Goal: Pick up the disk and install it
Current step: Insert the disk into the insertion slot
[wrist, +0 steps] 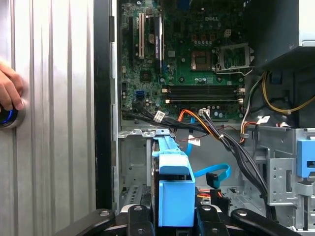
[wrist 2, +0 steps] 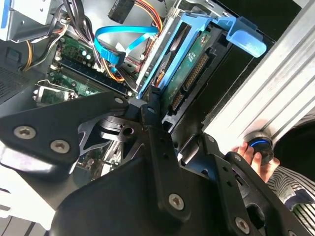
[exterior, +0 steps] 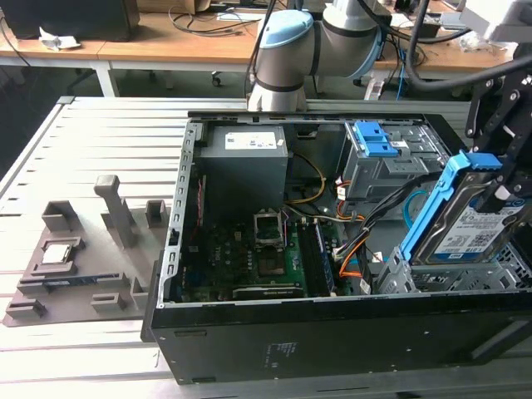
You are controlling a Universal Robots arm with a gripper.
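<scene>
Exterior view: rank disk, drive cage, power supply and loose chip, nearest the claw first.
1. Silver disk in blue bracket: held by the claw.
2. Blue-topped grey drive cage: toward the exterior view's left.
3. Grey power supply box: farther left, inside the black computer case.
4. Small square silver chip: farthest left, outside it.

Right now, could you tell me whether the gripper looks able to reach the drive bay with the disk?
Probably yes. The gripper holds the disk tilted directly over the bay, and I see nothing between them. The cables run beside the bay, not across it.
</scene>
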